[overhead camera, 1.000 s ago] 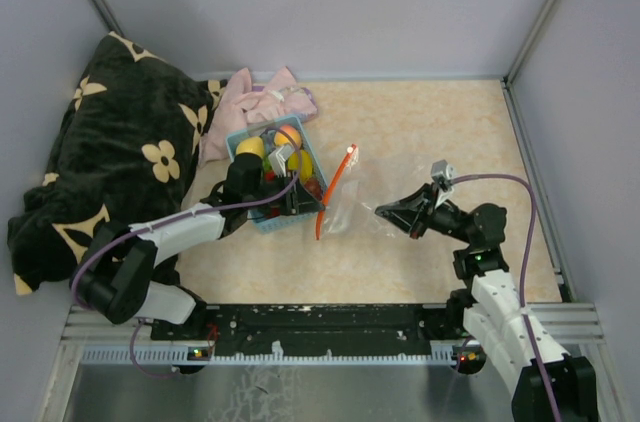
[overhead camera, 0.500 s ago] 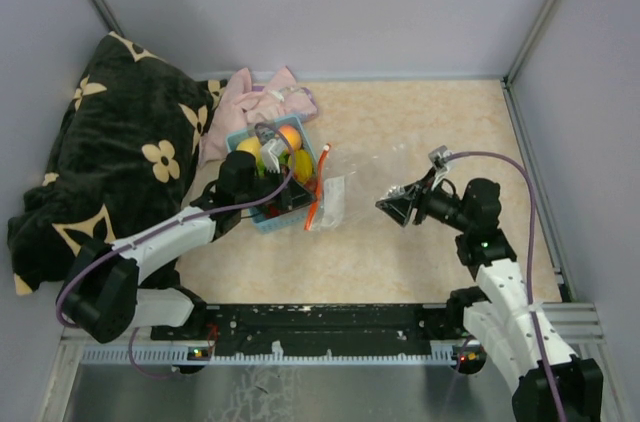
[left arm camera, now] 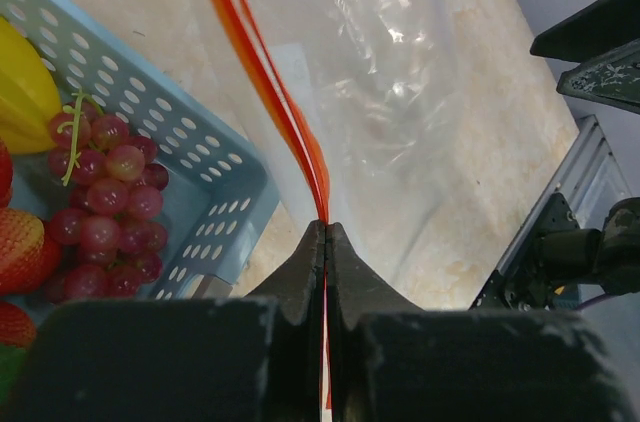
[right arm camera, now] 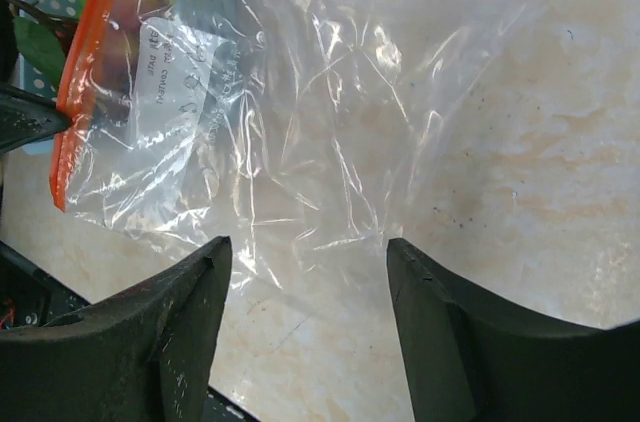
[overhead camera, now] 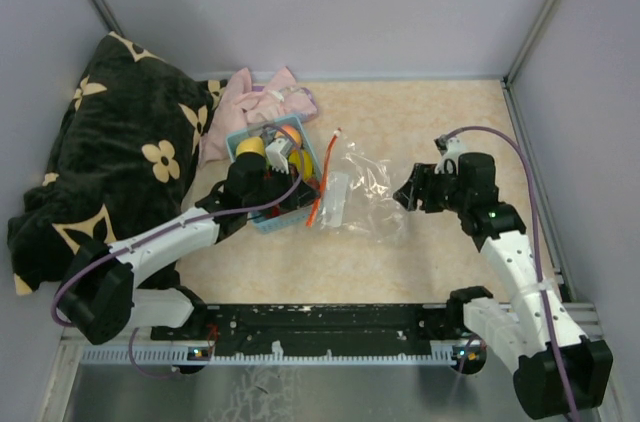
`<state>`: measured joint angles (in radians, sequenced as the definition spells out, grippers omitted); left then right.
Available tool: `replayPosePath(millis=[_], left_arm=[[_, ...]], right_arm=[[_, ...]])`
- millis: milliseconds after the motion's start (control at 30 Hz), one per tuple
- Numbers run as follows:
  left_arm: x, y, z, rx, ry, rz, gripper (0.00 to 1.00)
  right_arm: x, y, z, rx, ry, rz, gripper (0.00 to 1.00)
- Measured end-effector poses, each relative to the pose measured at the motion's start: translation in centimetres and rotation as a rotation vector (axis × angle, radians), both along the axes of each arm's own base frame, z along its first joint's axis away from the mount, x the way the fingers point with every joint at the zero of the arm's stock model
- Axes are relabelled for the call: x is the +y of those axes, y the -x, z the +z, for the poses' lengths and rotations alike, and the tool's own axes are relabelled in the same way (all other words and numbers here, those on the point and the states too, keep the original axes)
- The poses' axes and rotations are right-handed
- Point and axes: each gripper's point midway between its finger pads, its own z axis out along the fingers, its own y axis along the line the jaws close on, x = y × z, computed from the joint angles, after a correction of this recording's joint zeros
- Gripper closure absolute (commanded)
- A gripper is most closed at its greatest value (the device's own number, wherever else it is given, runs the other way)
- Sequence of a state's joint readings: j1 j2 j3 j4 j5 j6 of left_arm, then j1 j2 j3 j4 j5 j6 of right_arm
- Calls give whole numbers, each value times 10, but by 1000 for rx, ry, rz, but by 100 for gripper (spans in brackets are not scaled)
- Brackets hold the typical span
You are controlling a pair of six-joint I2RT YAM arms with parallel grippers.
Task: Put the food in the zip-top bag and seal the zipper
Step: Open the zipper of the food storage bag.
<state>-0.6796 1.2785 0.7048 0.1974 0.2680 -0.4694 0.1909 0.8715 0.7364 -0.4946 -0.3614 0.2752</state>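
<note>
The clear zip-top bag (overhead camera: 362, 192) hangs crumpled above the table, just right of the light-blue basket (overhead camera: 268, 225). Its red-orange zipper (overhead camera: 326, 174) runs along the edge beside the basket. My left gripper (overhead camera: 306, 206) is shut on the near end of that zipper (left arm camera: 268, 67), the strip pinched between its jaws (left arm camera: 326, 228). The food sits in the basket: dark-red grapes (left arm camera: 105, 202), a yellow piece (left arm camera: 20, 92), a yellow pear (overhead camera: 250, 146) and an orange peach (overhead camera: 288, 132). My right gripper (overhead camera: 405, 192) hangs open over the bag's far side (right arm camera: 300, 122), its jaws (right arm camera: 305, 242) holding nothing.
A dark flowered cushion (overhead camera: 110, 142) fills the left side, with a pink cloth (overhead camera: 260, 102) behind the basket. Grey walls close in the table at the back and sides. The arms' mounting rail (overhead camera: 320, 322) runs along the near edge.
My right gripper opened, let go of the bag and drew back. The bag stayed hanging above the table. My left gripper closed on the zipper's near end.
</note>
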Motion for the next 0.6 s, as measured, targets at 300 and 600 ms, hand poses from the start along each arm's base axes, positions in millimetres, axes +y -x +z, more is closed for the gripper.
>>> replayPosePath(millis=[300, 600], left_arm=[[-11, 0, 8, -92, -53, 20, 100], [-20, 4, 10, -149, -95, 28, 100]], right_arm=[[48, -3, 19, 4, 19, 91, 34], [113, -16, -4, 87, 22, 119, 34]])
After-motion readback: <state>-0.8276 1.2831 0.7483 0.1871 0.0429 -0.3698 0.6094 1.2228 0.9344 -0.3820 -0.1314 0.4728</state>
